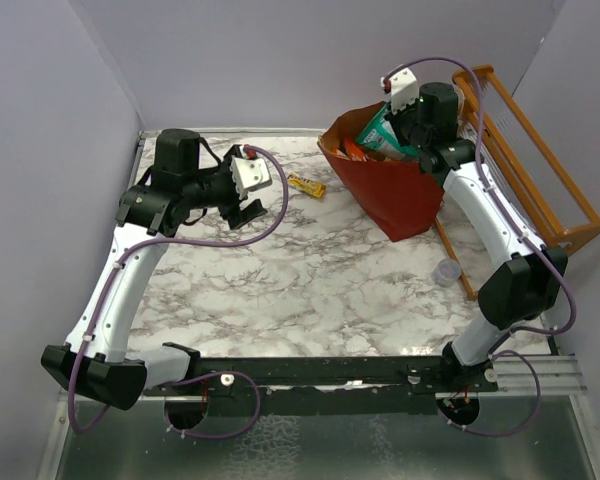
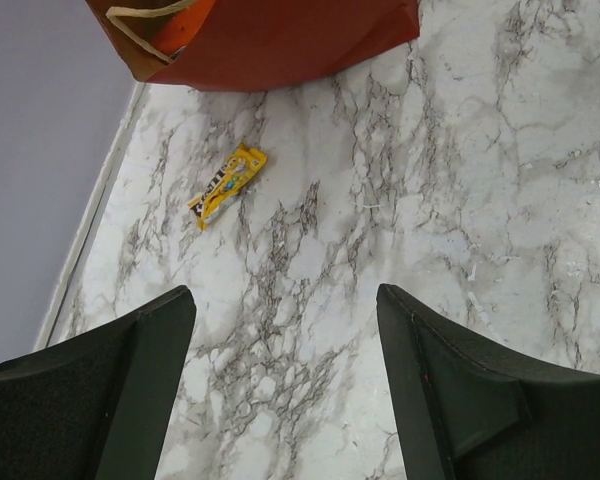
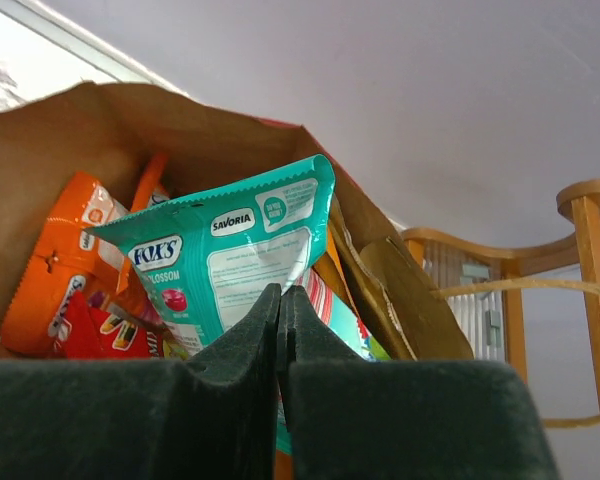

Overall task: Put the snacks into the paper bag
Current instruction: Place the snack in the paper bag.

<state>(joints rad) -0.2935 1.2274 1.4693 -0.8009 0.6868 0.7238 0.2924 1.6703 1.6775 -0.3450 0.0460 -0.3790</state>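
Observation:
The red paper bag stands at the back right, its brown inside holding orange and red snack packets. My right gripper hovers at the bag's mouth. Its fingers are pressed together on the lower part of a teal Fox's pouch, which stands upright among the packets. A small yellow bar lies on the marble left of the bag. My left gripper sits just short of that bar, open and holding nothing.
An orange wooden rack stands against the right wall, right behind the bag. A small clear cup sits on the marble in front of the bag. Grey walls close the table on the left, back and right.

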